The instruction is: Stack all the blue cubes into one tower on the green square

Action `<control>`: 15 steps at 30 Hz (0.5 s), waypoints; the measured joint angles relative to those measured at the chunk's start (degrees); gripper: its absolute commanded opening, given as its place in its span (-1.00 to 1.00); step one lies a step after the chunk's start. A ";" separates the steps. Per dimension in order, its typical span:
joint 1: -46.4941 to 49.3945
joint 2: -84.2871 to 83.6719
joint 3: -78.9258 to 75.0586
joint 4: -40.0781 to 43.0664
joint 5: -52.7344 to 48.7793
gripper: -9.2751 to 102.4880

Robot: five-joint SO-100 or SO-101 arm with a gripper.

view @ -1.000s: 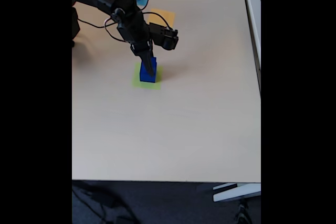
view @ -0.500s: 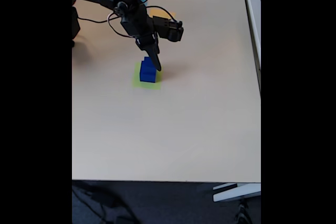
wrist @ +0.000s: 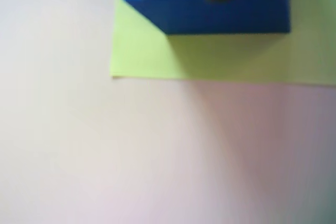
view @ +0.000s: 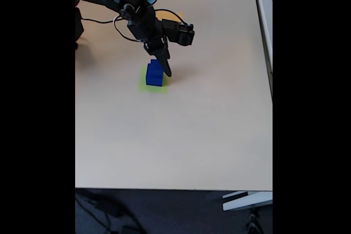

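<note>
Blue cubes (view: 154,73) stand stacked on the green square (view: 143,85), just left of the gripper (view: 166,69) tip in the fixed view; whether its jaws are parted cannot be told.

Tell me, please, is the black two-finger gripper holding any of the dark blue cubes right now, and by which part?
It cannot be told. In the fixed view the black two-finger gripper hangs at the right side of the dark blue cubes stacked on the lime-green paper square; contact is unclear.

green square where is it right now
In the fixed view the green square lies flat on the table, upper left of centre, under the blue cubes, with the gripper just right of them.
</note>
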 measured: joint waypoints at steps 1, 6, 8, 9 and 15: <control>0.26 -0.62 -0.26 -0.53 -0.35 -0.18; 1.14 -1.58 -0.26 -2.11 -1.67 -0.18; 1.58 -1.58 -0.35 -2.29 -2.02 -0.18; 1.67 -1.58 -0.35 -2.37 -2.20 -0.18; 1.67 -1.58 -0.35 -2.64 -2.55 -0.18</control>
